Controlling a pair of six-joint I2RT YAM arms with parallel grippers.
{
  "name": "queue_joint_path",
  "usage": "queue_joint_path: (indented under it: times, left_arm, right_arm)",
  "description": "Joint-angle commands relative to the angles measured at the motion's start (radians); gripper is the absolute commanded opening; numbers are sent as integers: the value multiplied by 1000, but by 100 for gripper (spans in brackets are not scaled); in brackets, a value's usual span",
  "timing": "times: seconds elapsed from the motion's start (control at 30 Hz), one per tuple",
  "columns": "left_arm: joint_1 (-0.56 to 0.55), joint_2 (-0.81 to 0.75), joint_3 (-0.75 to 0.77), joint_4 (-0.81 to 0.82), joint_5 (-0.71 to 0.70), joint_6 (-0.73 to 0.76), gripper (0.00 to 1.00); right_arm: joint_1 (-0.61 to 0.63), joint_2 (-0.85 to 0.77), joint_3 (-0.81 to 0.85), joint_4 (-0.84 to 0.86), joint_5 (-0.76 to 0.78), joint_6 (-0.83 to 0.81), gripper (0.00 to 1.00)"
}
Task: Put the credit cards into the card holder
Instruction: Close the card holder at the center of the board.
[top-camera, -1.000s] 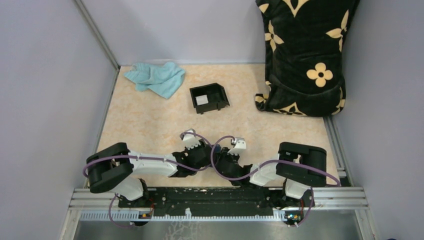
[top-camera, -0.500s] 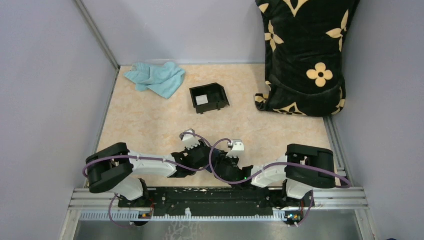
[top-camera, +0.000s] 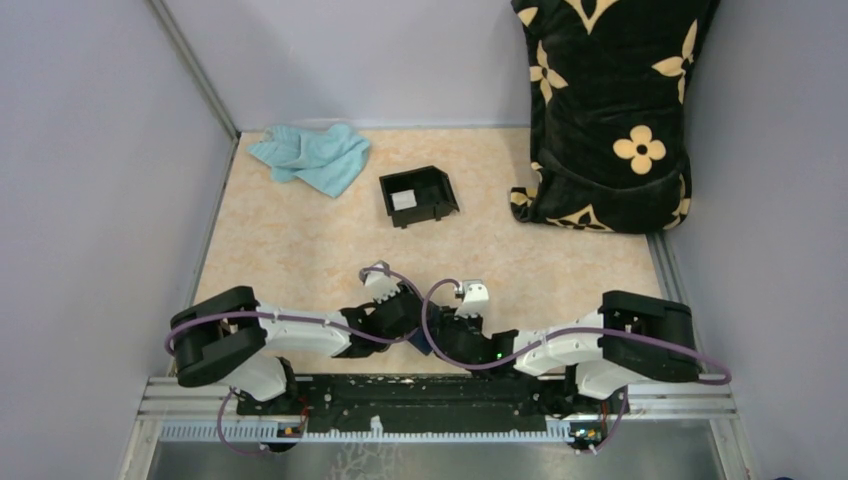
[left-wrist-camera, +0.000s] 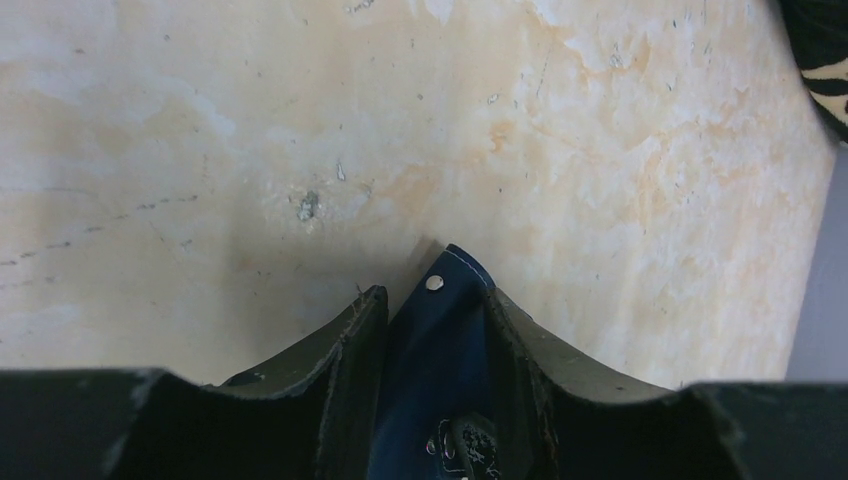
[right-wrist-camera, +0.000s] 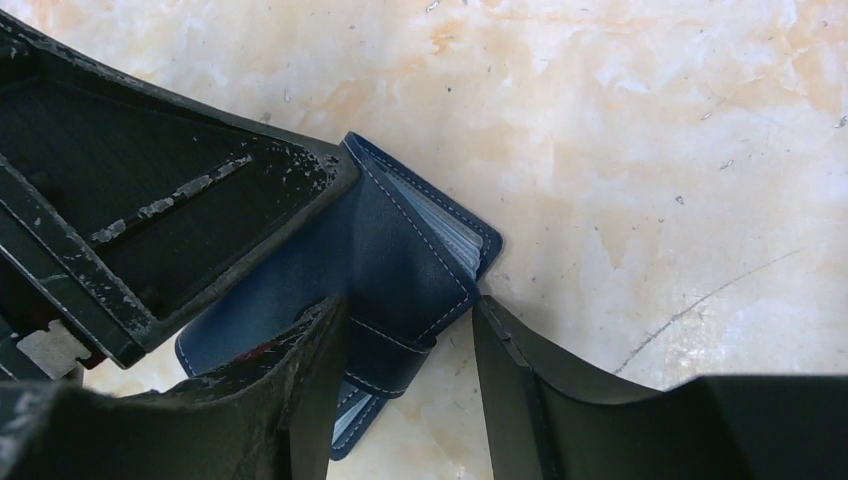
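Card holder (right-wrist-camera: 400, 250) pinched in left gripper (left-wrist-camera: 435, 300) | right gripper (right-wrist-camera: 408, 303) spread, straddling it without clamping

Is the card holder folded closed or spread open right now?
Folded closed: the right wrist view shows the card holder with covers together, pale layered edges between them. Whether its snap is fastened, cannot tell.

- Soft, even light on the bright, pale marbled beige tabletop (top-camera: 300, 250).
- Faint shadow beside the small navy-blue folding card holder (left-wrist-camera: 440, 340); black fingers (left-wrist-camera: 330, 350) of the left gripper (left-wrist-camera: 435, 296) slightly blurred.
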Motion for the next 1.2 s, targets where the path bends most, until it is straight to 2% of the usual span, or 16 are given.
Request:
queue_joint_path:
  times: [0.0,0.43,0.63,0.77,0.97,1.03,1.17]
  left_arm:
    - [-13,25,-56,-170,164,-12,49]
    - [0,-237,-139,-168,37,68,51]
    - [-1,-350,-198,-120,95,159,49]
    - [-21,-368,-232,-80,147,180,48]
    - [-99,-336,-214,-73,118,194,45]
    - [-120,-321,-200,-85,100,192,45]
    - [-134,-296,-192,-90,91,183,42]
  right_arm:
    - [-2,-42,-8,-102,-111,-93,50]
    - [-114,-131,29,-47,-154,-291,48]
    - [-133,-138,67,-53,-170,-341,46]
    - [-134,-167,79,-66,-178,-348,42]
    - [-134,-200,96,-94,-190,-366,32]
    - [-134,-202,103,-108,-200,-368,27]
    - [-134,-203,108,-115,-228,-363,10]
